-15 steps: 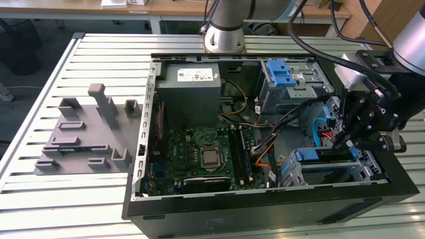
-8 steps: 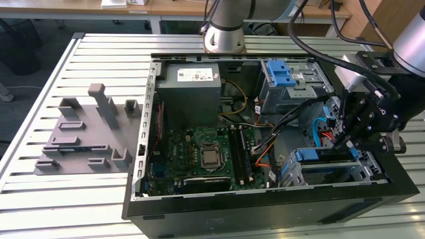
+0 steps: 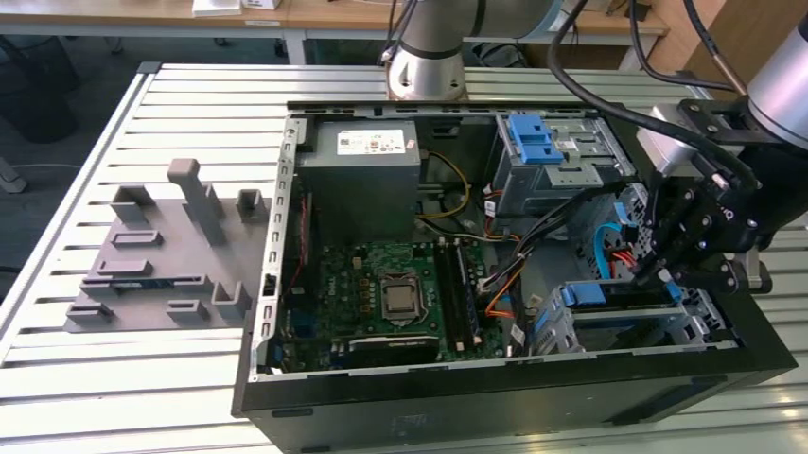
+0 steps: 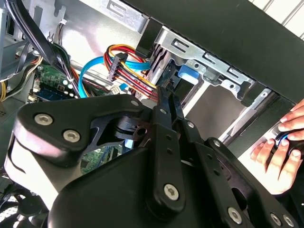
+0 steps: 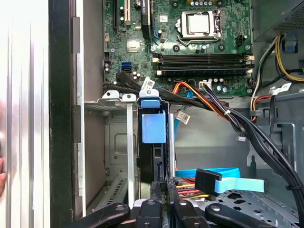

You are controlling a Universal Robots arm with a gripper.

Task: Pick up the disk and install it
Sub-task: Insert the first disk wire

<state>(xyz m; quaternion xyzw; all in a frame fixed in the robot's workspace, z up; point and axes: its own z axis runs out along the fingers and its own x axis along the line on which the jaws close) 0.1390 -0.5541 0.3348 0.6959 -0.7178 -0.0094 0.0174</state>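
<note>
The disk [image 3: 619, 295] stands on edge in the lower drive cage of the open computer case [image 3: 505, 402], at the exterior view's right. In the first wrist view the disk [image 5: 153, 128] shows its blue plastic tab over a dark body between metal cage walls. My gripper [image 3: 646, 276] hangs just above the cage. Its fingers look shut, tips together right at the near end of the disk [image 4: 160, 57]. I cannot tell whether the tips touch it. In both wrist views the gripper [image 4: 165, 92] [image 5: 164, 186] points straight at the disk's end.
Red-orange and blue cables [image 5: 213, 178] run close beside the fingers. The motherboard [image 3: 385, 293], grey power-supply box [image 3: 363, 180] and upper cage with blue latch [image 3: 536, 142] fill the case. A grey fixture [image 3: 165, 255] lies on the slatted table. A person's hand [image 4: 280, 152] rests outside the case wall.
</note>
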